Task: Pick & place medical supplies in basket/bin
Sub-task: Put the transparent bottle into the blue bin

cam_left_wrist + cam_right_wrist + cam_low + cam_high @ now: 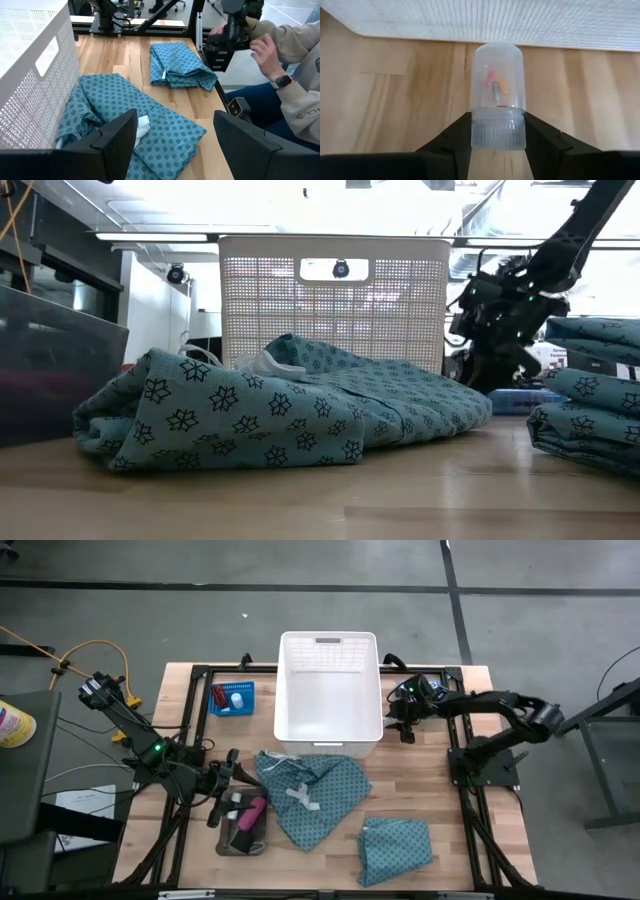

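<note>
The right gripper (405, 718) sits low at the table's 2 o'clock, just beside the right wall of the large white basket (328, 730), and the right wrist view shows why: its two fingers stand on either side of the ribbed cap of a small clear vial (497, 97) with a few coloured bits inside, pressing against the cap, narrowed to about the cap's width. The vial is held just above the wood close to the basket's wall, so a short lift over the rim should be enough to drop it in; the basket looks empty. The left gripper (222, 787) waits at about 8 o'clock, spread wide and holding nothing, over the shallow grey tray (227, 846) that carries a pink cylinder (251, 813). One teal cloth (310, 792) lies crumpled just in front of the basket, touching its near wall, and a folded one (396, 849) rests at 5 o'clock. The small blue basket (231, 698) sits at 11 o'clock
</note>
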Controlling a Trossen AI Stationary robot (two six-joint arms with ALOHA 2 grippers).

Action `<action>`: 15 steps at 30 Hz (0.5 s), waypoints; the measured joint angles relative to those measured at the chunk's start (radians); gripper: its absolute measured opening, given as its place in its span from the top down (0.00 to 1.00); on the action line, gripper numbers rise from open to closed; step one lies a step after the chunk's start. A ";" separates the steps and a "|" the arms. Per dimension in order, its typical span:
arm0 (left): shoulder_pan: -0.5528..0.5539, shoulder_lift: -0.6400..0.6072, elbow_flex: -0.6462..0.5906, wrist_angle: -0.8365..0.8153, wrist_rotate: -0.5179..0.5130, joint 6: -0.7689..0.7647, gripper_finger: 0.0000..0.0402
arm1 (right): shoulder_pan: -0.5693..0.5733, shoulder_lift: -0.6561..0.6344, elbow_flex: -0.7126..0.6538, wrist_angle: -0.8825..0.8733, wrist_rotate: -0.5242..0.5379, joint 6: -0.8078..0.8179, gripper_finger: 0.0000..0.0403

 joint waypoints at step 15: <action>0.000 0.000 0.000 0.000 0.000 0.000 0.37 | 0.315 -0.517 0.000 -0.430 0.289 0.379 0.66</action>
